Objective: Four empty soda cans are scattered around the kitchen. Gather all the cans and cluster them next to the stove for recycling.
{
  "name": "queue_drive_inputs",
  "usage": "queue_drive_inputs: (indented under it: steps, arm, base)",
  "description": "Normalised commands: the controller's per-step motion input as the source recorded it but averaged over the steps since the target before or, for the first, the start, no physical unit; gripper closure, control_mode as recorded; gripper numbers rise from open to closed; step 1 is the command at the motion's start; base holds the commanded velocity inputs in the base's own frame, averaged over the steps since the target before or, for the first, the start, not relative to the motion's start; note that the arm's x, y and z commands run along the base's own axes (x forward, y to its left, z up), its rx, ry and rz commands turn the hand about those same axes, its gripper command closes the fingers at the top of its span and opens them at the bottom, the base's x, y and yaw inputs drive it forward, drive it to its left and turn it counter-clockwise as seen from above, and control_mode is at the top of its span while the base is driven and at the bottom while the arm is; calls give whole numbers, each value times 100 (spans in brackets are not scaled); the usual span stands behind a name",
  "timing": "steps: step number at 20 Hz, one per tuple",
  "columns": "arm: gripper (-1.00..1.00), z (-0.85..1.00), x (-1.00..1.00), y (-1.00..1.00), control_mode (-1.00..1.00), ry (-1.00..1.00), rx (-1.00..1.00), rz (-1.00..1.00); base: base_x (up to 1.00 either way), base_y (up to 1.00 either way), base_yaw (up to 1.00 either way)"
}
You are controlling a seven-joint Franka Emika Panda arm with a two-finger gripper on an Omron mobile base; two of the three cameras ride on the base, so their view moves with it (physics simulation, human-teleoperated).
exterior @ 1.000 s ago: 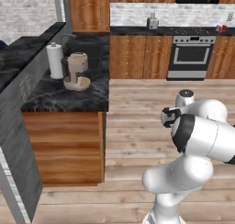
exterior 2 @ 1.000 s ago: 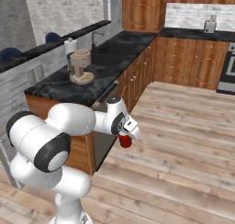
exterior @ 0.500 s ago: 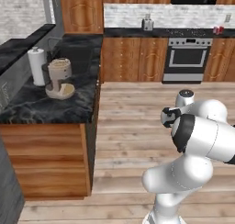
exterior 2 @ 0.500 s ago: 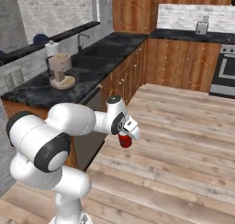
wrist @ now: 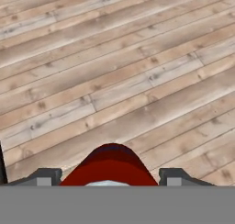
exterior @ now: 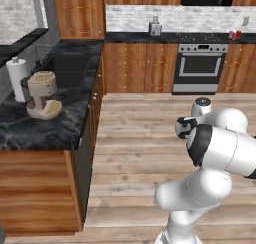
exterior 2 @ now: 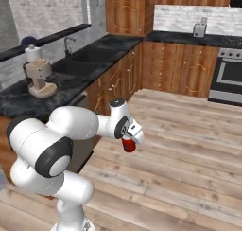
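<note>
Containers: a sink basin (exterior 2: 87,59) is set into the black counter (exterior: 60,123) of the left run; its inside reads dark, contents cannot be made out. A beige coffee machine (exterior: 41,94) stands on the same counter, with a white paper towel roll (exterior: 17,79) just beside it, on the wall side. A small silver toaster-like appliance (exterior: 155,26) sits on the back counter, left of the stove.

Held item: a red soda can (exterior 2: 127,144) hangs below the gripper (exterior 2: 130,139), over open wood plank floor (exterior: 135,148), well apart from any counter. In the hand view the can (wrist: 109,167) sits squarely between the two dark finger tips (wrist: 45,177), its silver top toward the camera and its red body pointing down at the floor planks. The tips stand tight against both sides of the can: jaws closed on it, part-way wide.

Stove (exterior: 200,68): silver oven front with bar handle, against the back wall, across the floor from the arm. Two more small red cans (exterior: 233,35) stand on the back counter just right of the cooktop, close together; whether they touch cannot be told at this size.

The held can is well apart from the stove and from that pair.
</note>
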Motion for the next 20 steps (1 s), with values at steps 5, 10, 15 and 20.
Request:
queue_drive_inputs:
  steps: [5, 10, 15, 20]
  arm:
    - [100, 0, 0, 0, 100, 0, 0, 0]
    - [100, 0, 0, 0, 100, 0, 0, 0]
    - [100, 0, 0, 0, 100, 0, 0, 0]
    - [100, 0, 0, 0, 100, 0, 0, 0]
  base:
    - [49, -56, 0]
    - [48, -56, 0]
    - [49, -56, 0]
    - [48, -56, 0]
